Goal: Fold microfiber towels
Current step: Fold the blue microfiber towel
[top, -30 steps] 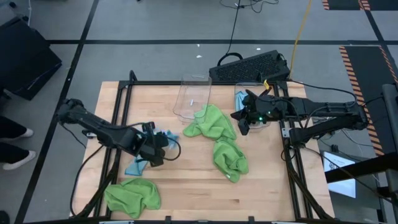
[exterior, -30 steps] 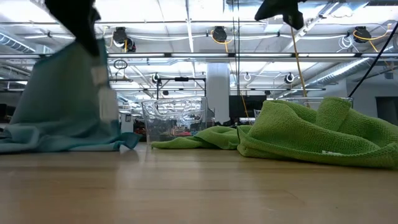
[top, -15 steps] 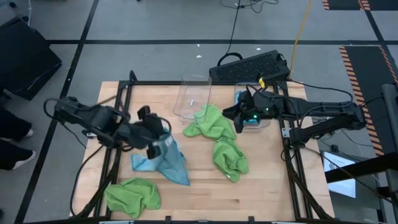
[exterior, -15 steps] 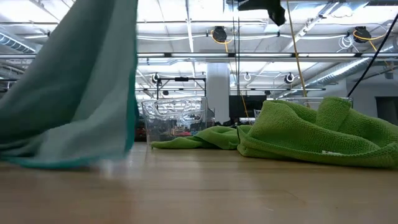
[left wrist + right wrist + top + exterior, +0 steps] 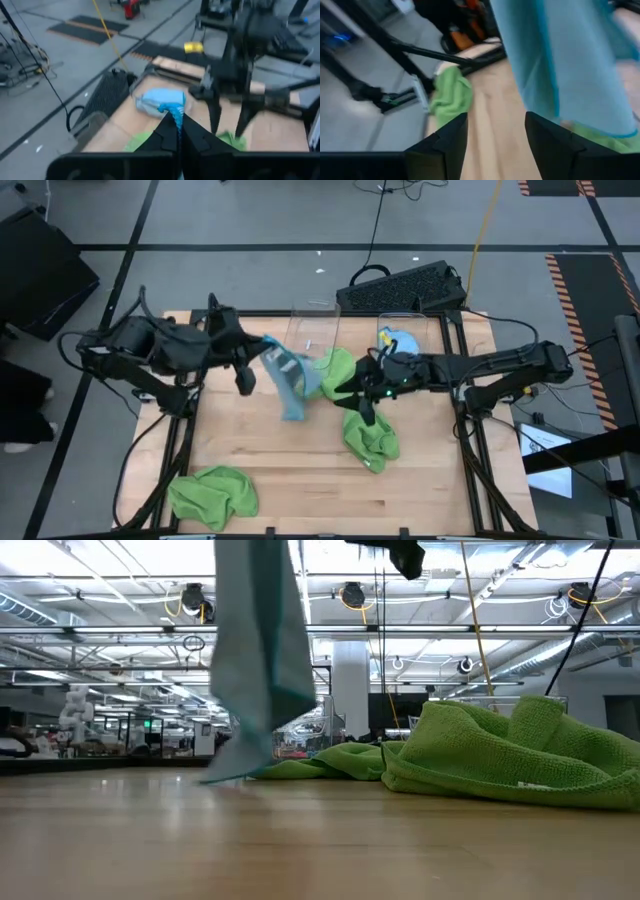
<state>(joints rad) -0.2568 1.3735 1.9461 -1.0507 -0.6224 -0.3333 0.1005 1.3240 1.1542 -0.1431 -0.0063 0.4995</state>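
My left gripper (image 5: 258,358) is raised over the table's far left part, shut on a light blue microfiber towel (image 5: 288,383) that hangs below it (image 5: 262,650). My right gripper (image 5: 360,398) stands open at the table's middle, above two lime green towels (image 5: 340,378) (image 5: 368,435) lying crumpled on the wood. The blue towel (image 5: 565,65) hangs just in front of its fingers. A third green towel (image 5: 212,492) lies bunched at the near left. My left gripper pinches an upper edge of the blue towel (image 5: 175,114) between its two shut fingers (image 5: 167,137), which point a little below level toward the table's right. The towel hangs slack below them, its lowest corner (image 5: 222,774) down by the table top.
Two clear plastic bins stand at the far edge, one (image 5: 310,335) behind the hanging towel, the other (image 5: 405,340) with a blue cloth inside. A black case (image 5: 405,285) lies beyond the table. Bare wood (image 5: 300,480) lies open at the near middle.
My left gripper has risen and swung toward the far edge, still shut, lifting the blue towel off the table so it now hangs and swings. My right gripper has moved toward the table's left, over the green towels, and has opened.
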